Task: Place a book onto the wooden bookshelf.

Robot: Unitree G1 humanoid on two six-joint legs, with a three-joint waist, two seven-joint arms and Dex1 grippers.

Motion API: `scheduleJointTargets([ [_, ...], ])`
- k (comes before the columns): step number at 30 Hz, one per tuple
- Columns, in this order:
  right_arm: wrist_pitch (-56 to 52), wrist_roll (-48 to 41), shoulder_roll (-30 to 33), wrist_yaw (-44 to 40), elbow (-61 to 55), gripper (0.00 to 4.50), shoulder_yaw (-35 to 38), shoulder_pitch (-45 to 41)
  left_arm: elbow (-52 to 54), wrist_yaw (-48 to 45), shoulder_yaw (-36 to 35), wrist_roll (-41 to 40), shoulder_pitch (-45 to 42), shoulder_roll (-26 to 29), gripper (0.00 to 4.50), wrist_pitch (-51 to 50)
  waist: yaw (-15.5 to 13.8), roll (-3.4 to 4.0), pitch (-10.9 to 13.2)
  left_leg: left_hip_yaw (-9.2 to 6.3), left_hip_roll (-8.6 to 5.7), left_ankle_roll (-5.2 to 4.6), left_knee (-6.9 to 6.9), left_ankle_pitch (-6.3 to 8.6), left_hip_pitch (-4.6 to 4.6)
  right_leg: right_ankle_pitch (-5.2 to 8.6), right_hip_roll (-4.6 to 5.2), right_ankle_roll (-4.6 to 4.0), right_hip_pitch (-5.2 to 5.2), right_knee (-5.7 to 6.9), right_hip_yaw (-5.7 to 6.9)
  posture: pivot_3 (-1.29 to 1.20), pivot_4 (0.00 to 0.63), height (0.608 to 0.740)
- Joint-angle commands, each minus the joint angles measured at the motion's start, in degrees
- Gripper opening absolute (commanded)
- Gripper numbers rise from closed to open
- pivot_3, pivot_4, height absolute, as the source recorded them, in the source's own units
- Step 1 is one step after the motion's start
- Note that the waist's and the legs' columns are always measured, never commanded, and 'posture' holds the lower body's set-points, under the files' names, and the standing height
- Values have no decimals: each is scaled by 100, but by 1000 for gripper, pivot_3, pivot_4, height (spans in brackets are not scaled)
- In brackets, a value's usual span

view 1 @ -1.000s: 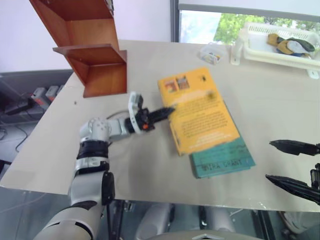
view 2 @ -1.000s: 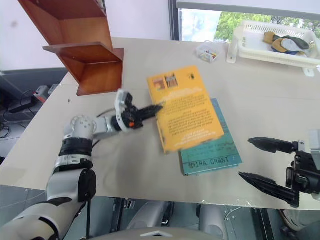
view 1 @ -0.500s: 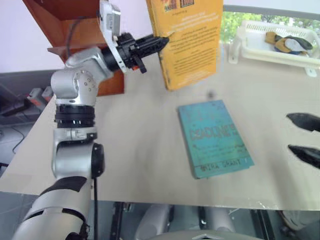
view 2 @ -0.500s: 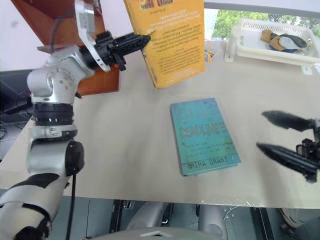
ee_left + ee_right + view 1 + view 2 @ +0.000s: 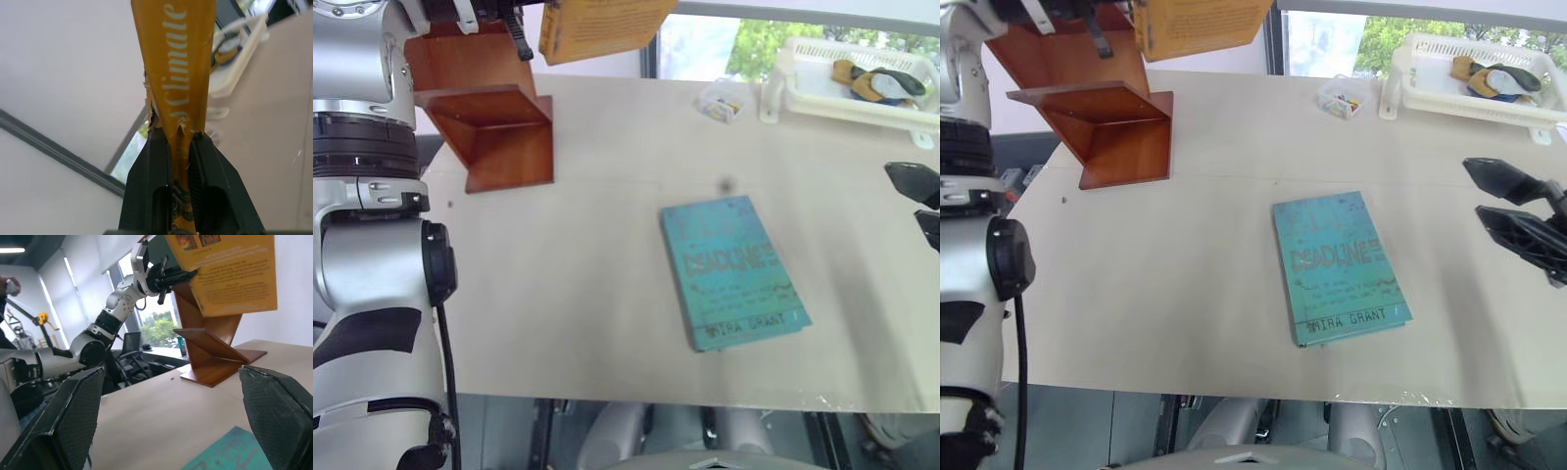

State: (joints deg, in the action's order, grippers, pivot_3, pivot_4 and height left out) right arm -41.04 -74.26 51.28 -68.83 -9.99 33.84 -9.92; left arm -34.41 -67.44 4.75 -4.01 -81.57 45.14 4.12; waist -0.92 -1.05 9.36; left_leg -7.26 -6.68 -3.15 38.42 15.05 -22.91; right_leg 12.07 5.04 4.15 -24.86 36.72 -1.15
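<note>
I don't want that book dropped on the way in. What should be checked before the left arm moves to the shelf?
1. Grip: left gripper shut on the yellow-orange book, spine pinched between its fingers: ok.
2. Book clear of the table, held up in the air: ok.
3. Wooden bookshelf standing, boards bare where visible: ok.
4. Right gripper open, off to the side, away from the shelf: ok.
5. Teal book flat on the table, out of the path: ok.
6. Book lined up with a shelf board: cannot tell.

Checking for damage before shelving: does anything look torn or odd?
Yes. The book's spine looks torn and frayed where the left tool clamps it. The teal book lies flat and intact.
</note>
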Motion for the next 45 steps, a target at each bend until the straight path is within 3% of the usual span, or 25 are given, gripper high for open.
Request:
scheduleJointTargets([
  [1,103,142,7,-229,163,4500,24,-222,-74,49,176,600,-159,380,18,814,13,0,0,1,0,0,0,0,0,0,0,0,-1,2,-1,0,150,699],
  [6,88,401,95,-494,520,4500,-29,-471,-369,67,506,1337,-287,862,18,1395,63,2,0,8,0,0,-1,0,2,0,-4,0,-14,15,-10,0,150,699],
  [11,125,787,113,-763,940,4500,-320,-887,-351,27,662,1956,-400,1301,18,871,109,1,1,14,-2,-1,1,-1,-5,0,-5,1,-23,23,-13,0,150,699],
  [19,143,1044,39,-1001,1254,4500,-499,-1331,-881,344,1027,3107,-427,1957,18,882,167,1,2,16,-4,-2,3,-1,-12,0,-6,1,-35,31,-10,0,150,699],
  [32,365,1295,-188,-776,1100,4500,-353,-1285,-1191,455,1254,3693,-375,1893,18,745,170,1,1,20,-6,-2,13,-1,-13,0,-4,1,-42,53,-6,0,150,699],
  [34,395,1326,-177,-769,1089,4500,-337,-1252,-1272,520,1308,3798,-389,1914,1018,744,173,1,1,36,-6,-2,13,-1,-13,0,0,1,-57,73,-1,0,150,699],
  [35,414,1339,-178,-765,1086,4500,-324,-1239,-1301,553,1328,3841,-404,1917,1276,731,178,1,1,45,-6,-2,14,-1,-14,0,3,0,-65,84,3,0,150,699],
  [41,547,1430,-186,-722,986,4500,-310,-1105,-1330,728,1314,4013,-481,1845,4390,569,183,1,1,60,-5,-2,24,-1,-11,1,6,0,-72,106,3,0,150,699],
  [45,539,1401,-169,-691,940,4500,-270,-1081,-1349,606,1364,4161,-536,1869,4457,341,181,1,1,60,-6,-3,39,0,-13,1,2,1,-69,112,4,0,150,699],
])
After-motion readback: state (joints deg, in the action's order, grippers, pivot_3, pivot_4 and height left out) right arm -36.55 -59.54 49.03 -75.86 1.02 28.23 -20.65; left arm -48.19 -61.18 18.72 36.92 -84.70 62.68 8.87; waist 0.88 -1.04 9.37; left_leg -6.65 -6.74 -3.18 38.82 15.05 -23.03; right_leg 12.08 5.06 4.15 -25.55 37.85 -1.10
